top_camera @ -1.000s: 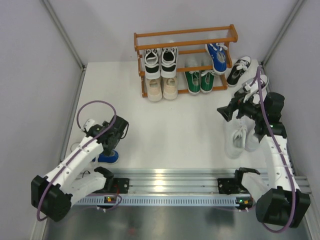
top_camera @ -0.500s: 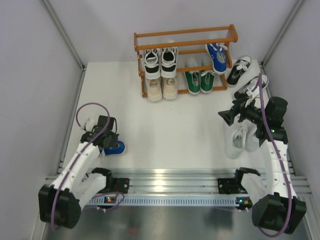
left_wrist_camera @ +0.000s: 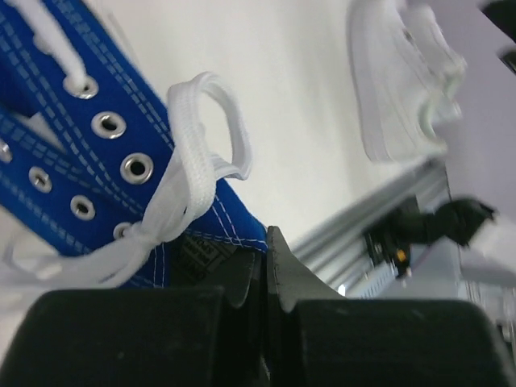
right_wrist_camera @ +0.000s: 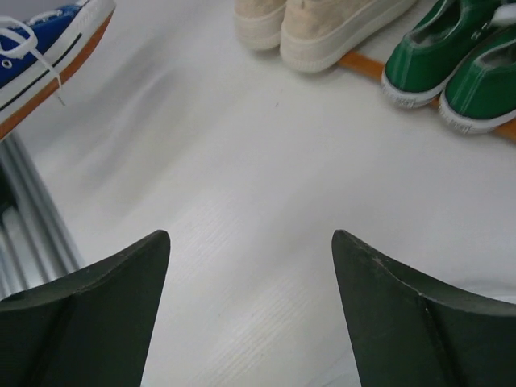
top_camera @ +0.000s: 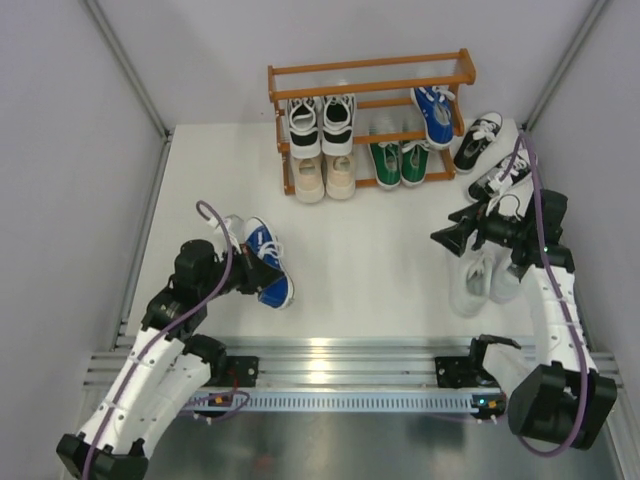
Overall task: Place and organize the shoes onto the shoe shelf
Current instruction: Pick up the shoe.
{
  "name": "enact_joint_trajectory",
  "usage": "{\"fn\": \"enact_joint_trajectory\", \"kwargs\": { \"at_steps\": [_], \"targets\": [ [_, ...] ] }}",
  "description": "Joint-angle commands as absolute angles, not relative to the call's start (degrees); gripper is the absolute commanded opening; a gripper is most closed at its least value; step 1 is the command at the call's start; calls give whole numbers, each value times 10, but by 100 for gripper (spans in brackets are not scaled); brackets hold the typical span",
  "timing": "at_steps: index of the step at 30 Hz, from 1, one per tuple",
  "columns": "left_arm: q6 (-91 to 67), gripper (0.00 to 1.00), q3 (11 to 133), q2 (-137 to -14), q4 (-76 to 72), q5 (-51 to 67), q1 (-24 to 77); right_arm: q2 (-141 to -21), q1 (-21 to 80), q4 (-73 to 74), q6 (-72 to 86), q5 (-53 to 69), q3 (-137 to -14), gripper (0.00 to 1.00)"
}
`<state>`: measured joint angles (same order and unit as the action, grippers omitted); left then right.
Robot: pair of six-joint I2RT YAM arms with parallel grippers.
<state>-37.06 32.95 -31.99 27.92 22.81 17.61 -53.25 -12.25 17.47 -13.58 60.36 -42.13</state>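
Note:
My left gripper (top_camera: pixel 243 266) is shut on the rim of a blue shoe (top_camera: pixel 266 262), holding it at the left of the table. In the left wrist view the jaws (left_wrist_camera: pixel 263 251) pinch the blue fabric beside the white laces (left_wrist_camera: pixel 189 173). The right gripper (top_camera: pixel 446 238) hangs open over the table, nothing between its fingers (right_wrist_camera: pixel 121 274). A white pair (top_camera: pixel 480 280) lies just below it. The shoe shelf (top_camera: pixel 370 78) stands at the back with a black pair (top_camera: pixel 320 122), a beige pair (top_camera: pixel 325 176), a green pair (top_camera: pixel 400 160) and one blue shoe (top_camera: pixel 433 112).
Two black shoes (top_camera: pixel 478 138) (top_camera: pixel 506 172) lie on the table right of the shelf, near the right wall post. The metal rail (top_camera: pixel 340 355) with both arm bases runs along the near edge. The right wrist view shows bare table between the beige shoes (right_wrist_camera: pixel 322 24) and the held blue shoe (right_wrist_camera: pixel 48 48).
The left gripper has closed on the blue shoe and carried it up and to the right, away from the left edge. The right gripper's jaws have narrowed slightly; that arm barely moved.

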Motion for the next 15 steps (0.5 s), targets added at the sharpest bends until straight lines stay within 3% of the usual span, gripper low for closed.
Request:
{"fn": "enact_joint_trajectory", "kwargs": {
  "at_steps": [1,8,12,15],
  "targets": [
    [-317,0,334,-282,146,356,237,-559,-120,293,-206,685,-483,81],
    [-334,0,342,-339,16,277,415,-585,-28,374,-180,596,-560,86],
    [-281,0,398,-469,-25,165,553,-617,77,349,-54,524,-592,91],
    [-251,0,458,-566,-50,112,634,-615,103,280,107,420,-587,97]
  ]
}}
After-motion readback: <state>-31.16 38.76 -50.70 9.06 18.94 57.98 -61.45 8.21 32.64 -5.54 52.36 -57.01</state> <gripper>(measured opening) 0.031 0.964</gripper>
